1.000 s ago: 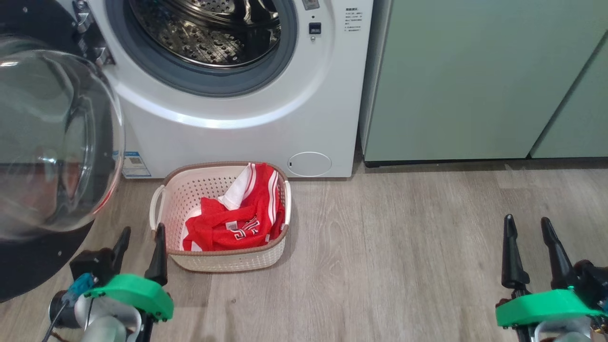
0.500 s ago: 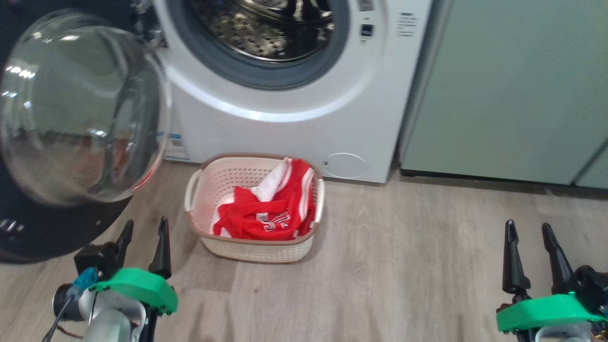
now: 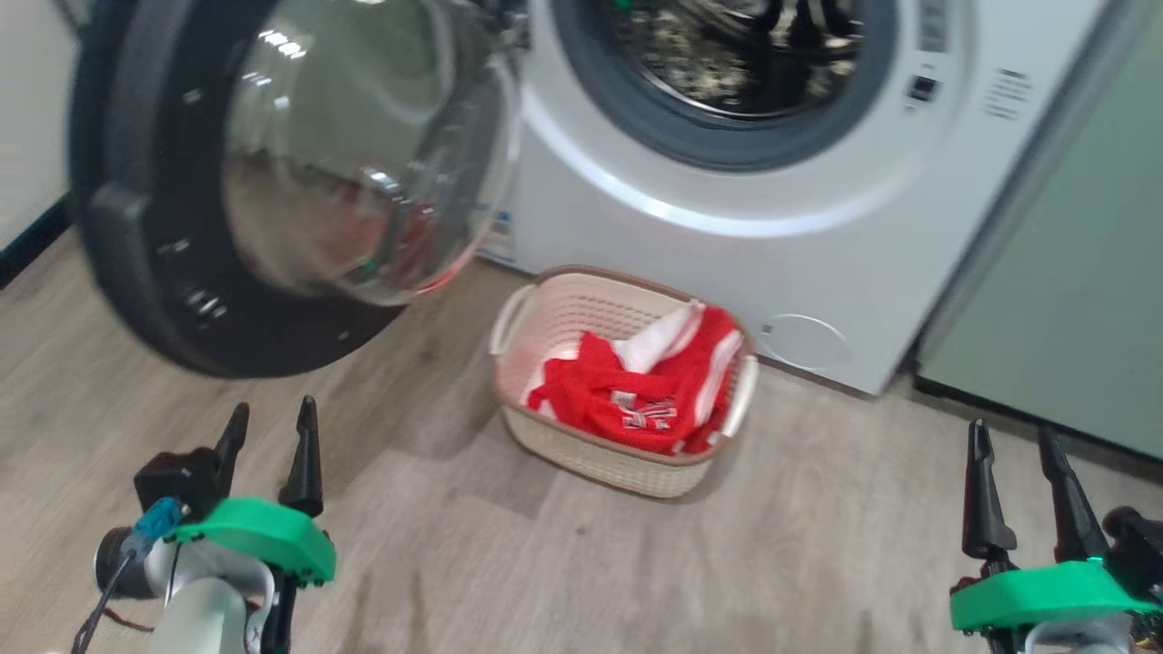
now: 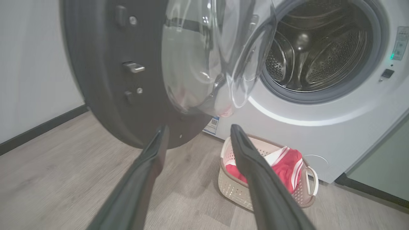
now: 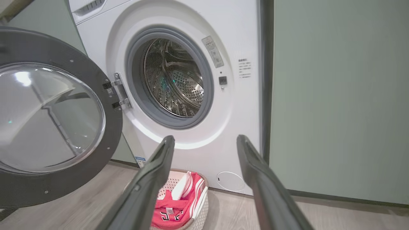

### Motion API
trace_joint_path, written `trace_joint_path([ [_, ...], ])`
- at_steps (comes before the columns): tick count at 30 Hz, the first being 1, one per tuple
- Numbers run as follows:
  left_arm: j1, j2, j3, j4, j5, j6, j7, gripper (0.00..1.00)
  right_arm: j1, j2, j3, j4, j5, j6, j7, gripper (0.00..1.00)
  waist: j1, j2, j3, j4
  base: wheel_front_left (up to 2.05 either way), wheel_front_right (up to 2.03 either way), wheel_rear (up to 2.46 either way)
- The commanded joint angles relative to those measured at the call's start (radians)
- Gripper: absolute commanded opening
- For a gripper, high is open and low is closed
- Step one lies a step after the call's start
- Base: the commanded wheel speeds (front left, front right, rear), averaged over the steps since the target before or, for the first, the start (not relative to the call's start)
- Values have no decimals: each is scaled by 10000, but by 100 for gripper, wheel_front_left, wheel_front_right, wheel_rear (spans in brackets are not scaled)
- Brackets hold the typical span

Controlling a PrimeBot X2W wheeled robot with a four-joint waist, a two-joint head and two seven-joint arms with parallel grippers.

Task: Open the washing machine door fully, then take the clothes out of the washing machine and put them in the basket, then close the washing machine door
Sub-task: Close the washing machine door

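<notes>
The right tool (image 5: 205, 138) is hanging open, its two dark fingers holding nothing and pointing toward the washing machine (image 5: 238, 108). The door (image 5: 54, 118) is standing swung wide on its hinges, glass bowl facing out. The steel drum (image 5: 175, 80) is showing through the grey-ringed opening. The basket (image 5: 199, 222) is sitting on the floor (image 5: 335, 214) close before the machine's foot, holding red and white clothes (image 5: 174, 212). A pale green cabinet (image 5: 335, 95) is standing beside the machine.
</notes>
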Motion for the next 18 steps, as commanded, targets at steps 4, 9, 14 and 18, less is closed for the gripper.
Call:
trace_joint_path([
  [4, -559, 194, 474, -384, 105, -50, -95, 100, -459, -90, 305, -330, 71, -7, -63, 100, 0, 0, 60, 1192, 0, 0, 0],
  [9, -417, 208, 1012, -731, 16, 13, -95, 100, -998, -90, 757, -165, -37, -7, -63, 100, 0, 0, 365, 1418, 0, 0, 0],
  [14, -190, 110, 1469, -1095, -8, 53, -95, 100, -1433, -90, 1121, 44, -63, -7, -63, 100, 0, 0, 556, 1535, 0, 0, 0],
  [18, -54, 2, 1764, -1350, -24, 49, -95, 100, -1678, -104, 1309, 198, -49, -7, -63, 100, 0, 0, 684, 1608, 0, 0, 0],
])
